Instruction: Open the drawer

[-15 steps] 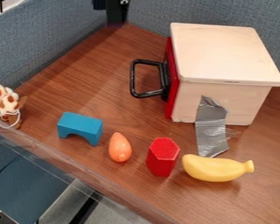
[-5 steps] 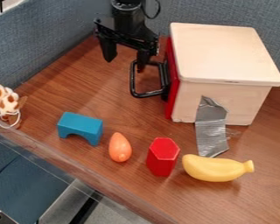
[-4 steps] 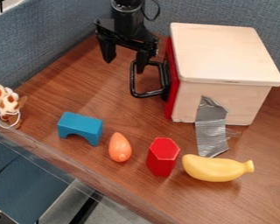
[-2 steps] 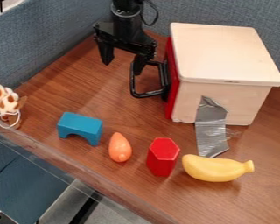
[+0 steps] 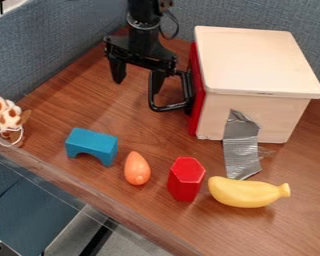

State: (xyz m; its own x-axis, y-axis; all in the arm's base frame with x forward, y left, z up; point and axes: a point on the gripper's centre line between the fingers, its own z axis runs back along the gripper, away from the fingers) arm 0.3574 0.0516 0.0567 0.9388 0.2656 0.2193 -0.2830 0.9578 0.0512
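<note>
Two fingers spread wide, that is how my black two-finger pincer [image 5: 136,86] hangs beside the pale wooden box [image 5: 256,60], pinching nothing. The finger nearer the box [image 5: 158,81] dips at the black metal loop handle [image 5: 168,107], just inside its outer bar as I see it; whether they touch, I cannot tell. The other finger [image 5: 118,75] is out on the far side of that bar, away from the box. So the bar lies between my two fingers, and that suits the job: I can hook it from within, or close on it, and draw it away from the box.

And the drawer? Its flat red front [image 5: 197,95] sits against the box's handle side, looking fully shut, so all the opening lies ahead. Next, I judge, comes a straight pull outward; go crooked and my finger could slip out of the loop or jam the drawer.

Look at the silver tape [image 5: 241,150], running from the box's side wall down to the brown wood-grain table [image 5: 89,105]. It is there, I reckon, so the box won't slide along with my tug. The blue arch block [image 5: 90,142], out beyond the box's front corner, seems clear of the pull.
</note>
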